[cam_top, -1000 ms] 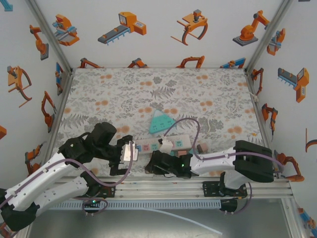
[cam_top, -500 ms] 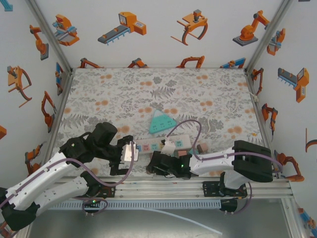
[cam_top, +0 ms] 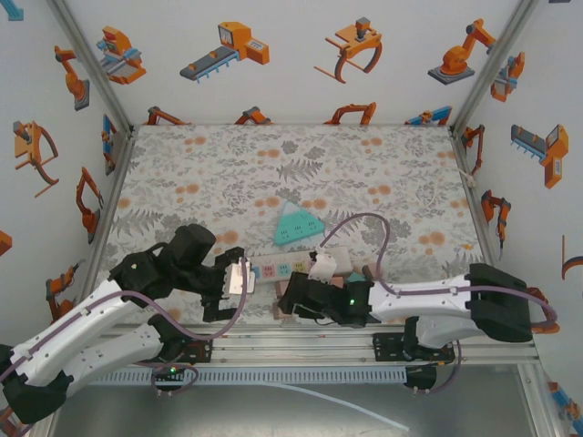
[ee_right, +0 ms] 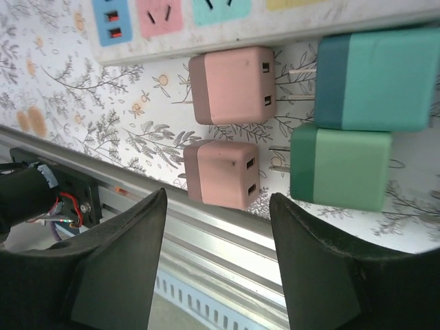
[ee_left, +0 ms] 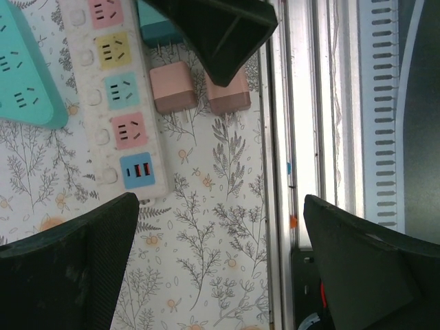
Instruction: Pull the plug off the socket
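Pink plug point(ee_right: 230, 84), lying on the table point(cam_top: 228, 173) just beside the power strip point(cam_top: 278, 269), in no socket; right gripper point(ee_right: 218, 206) hovering over it, fingers apart and empty, edged rightward this past second; left gripper point(ee_left: 221, 203) likewise spread, empty; we judge the pull done, arm retreating.

Overhead view; close wrist views share socket strip point(ee_left: 113, 96)

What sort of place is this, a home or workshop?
Probably a robot test booth: two arms bolted to a metal rail, walls papered with robot cartoons, a power strip on floral cloth.
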`<state>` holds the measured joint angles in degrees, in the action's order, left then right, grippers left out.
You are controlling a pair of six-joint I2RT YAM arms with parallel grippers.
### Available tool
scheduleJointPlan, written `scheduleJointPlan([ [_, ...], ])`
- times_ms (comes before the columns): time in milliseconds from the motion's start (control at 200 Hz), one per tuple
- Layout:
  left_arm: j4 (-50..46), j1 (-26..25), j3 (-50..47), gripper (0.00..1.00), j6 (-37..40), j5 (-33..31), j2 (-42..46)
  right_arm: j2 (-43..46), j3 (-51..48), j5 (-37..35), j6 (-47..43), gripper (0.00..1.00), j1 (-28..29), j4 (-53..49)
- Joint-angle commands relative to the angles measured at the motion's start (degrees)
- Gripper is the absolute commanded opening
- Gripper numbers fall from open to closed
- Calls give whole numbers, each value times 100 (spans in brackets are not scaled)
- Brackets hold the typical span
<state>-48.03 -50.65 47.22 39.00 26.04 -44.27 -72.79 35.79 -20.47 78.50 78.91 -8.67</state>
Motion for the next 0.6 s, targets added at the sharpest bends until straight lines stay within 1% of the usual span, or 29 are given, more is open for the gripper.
scheduleJointPlan([
  [0, 338, -41, -40, 97, -521, -279, 85, 561, 225, -587, -556, 59, -146, -776],
  [60, 601, -41, -74, 97, -855, -537, 120, 904, 290, -607, -1034, 59, -424, -1052],
  [130, 968, -41, -151, 97, -1266, -911, 125, 1272, 397, -599, -1624, 60, -888, -1399],
  [215, 1532, -37, -310, 97, -1878, -1706, 82, 1644, 528, -650, -2523, 62, -1553, -1641],
  [305, 1981, -12, -494, 97, -2153, -2422, -14, 1949, 663, -1025, -3426, 76, -2227, -1761],
  [401, 2390, 104, -685, 97, -2482, -3283, -170, 2084, 776, -1283, -4383, 88, -3062, -1683],
  [486, 2667, 339, -832, 97, -2855, -3803, -272, 2069, 822, -1056, -5128, 93, -3999, -1440],
  [556, 2947, 695, -1047, 97, -3158, -4078, -307, 1990, 827, -714, -5521, 95, -4860, -1198],
  [596, 3139, 929, -1205, 97, -3335, -4251, -303, 1927, 799, -612, -5704, 97, -5259, -1042],
])
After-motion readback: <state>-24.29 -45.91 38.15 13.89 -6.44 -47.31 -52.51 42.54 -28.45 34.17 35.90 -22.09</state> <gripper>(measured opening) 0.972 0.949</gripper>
